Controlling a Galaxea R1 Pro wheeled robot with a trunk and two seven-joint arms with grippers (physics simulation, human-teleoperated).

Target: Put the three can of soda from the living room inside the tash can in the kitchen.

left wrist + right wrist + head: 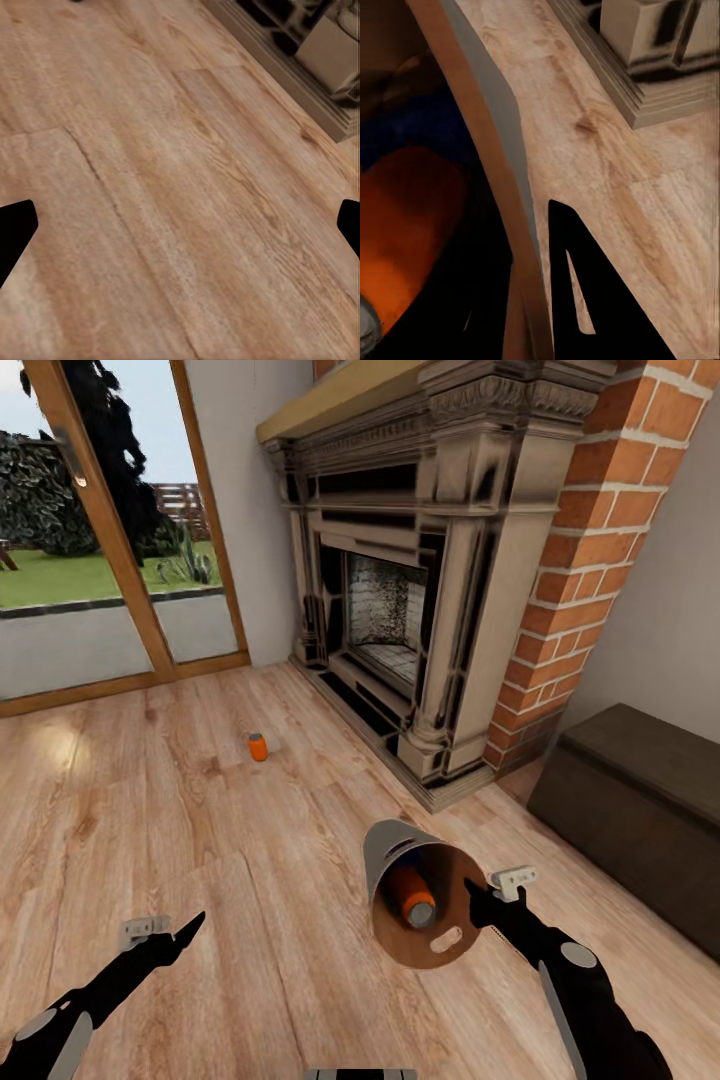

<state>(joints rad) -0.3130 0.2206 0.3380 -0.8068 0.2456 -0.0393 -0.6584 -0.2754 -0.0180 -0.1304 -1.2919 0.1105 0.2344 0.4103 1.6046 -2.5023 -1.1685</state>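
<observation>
Trash can [385, 860], light grey with a tan-brown inside, held tilted at lower centre of the frame with its mouth toward the camera; right gripper [478, 891] has its jaws clamped on the rim. Inside lie an orange soda can [413, 895] and a blue can [416, 120]. A third, orange can [258, 746] stands on the wood floor [150, 830] left of the fireplace [400, 560]; left gripper [185, 932] has its jaws wide, holding nothing.

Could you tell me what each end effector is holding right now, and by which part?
The right end effector grips the trash can by its rim, with an orange can inside. The left end effector is open over the floor, holding nothing.
</observation>
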